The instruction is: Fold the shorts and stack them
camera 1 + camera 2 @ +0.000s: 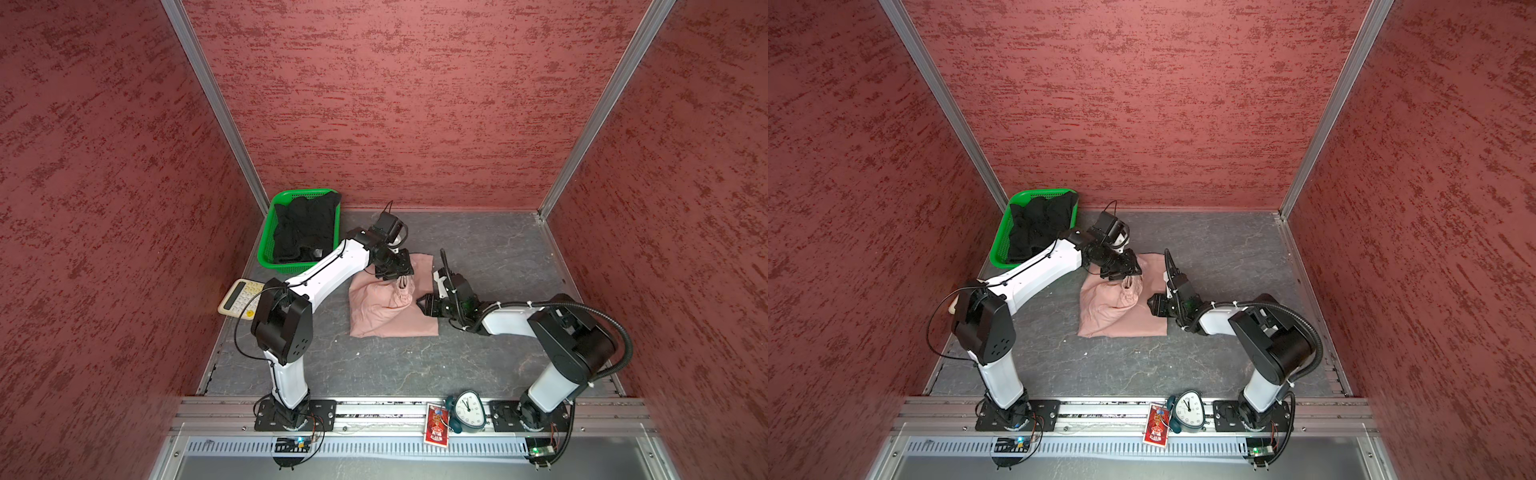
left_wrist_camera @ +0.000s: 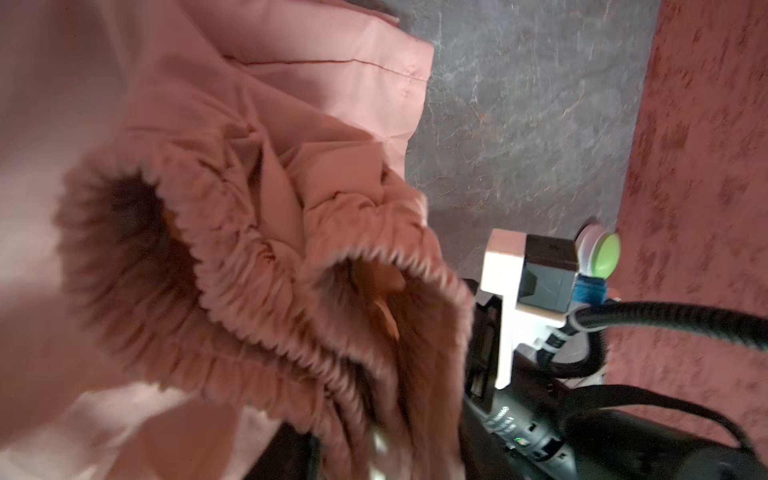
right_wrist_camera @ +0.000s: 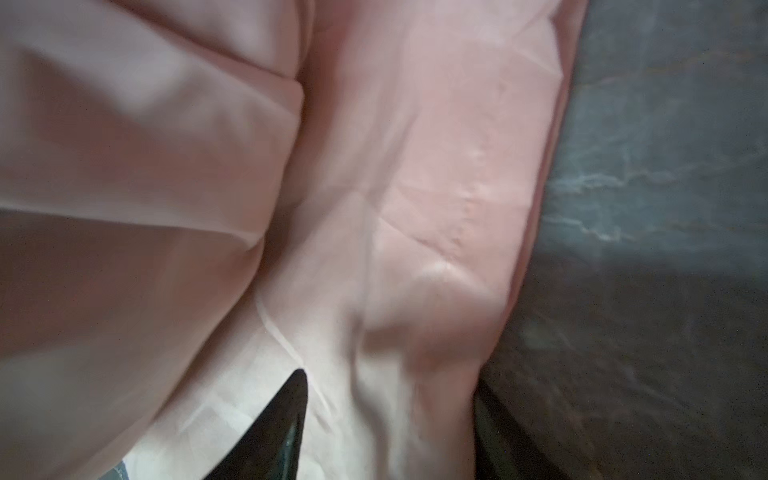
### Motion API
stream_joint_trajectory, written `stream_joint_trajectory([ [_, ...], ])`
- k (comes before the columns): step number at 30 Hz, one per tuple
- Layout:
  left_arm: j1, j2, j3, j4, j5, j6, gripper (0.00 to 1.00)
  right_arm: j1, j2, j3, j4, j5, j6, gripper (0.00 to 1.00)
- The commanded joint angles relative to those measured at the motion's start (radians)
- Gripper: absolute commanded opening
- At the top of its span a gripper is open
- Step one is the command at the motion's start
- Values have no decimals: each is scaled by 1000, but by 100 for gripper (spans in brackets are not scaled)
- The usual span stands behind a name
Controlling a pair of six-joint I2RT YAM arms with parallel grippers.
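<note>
Evidently mid-fold on the pink shorts (image 1: 386,320): left pincer (image 1: 402,284) at the bunched waistband (image 1: 400,297), grip unclear; right pincer (image 1: 422,302) agape; next, flatten.

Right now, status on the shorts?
Left end effector over pink shorts waistband, grip unclear. Right end effector open at their edge. Black shorts in basket. Nothing blocking.

Lab cell: red panels (image 1: 395,104), aluminium frame (image 1: 217,104).
</note>
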Motion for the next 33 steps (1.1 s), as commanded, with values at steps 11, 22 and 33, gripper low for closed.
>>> stream_joint_trajectory([
  [11, 11, -71, 180, -17, -124, 91, 99, -83, -652, -51, -557, 53, -65, 73],
  [22, 183, -504, -392, 126, -119, 117, 99, -54, -274, 94, -360, -155, 16, 77],
  [33, 292, -629, -664, 200, -58, 96, 99, 24, -86, 201, -304, -107, 30, 83],
])
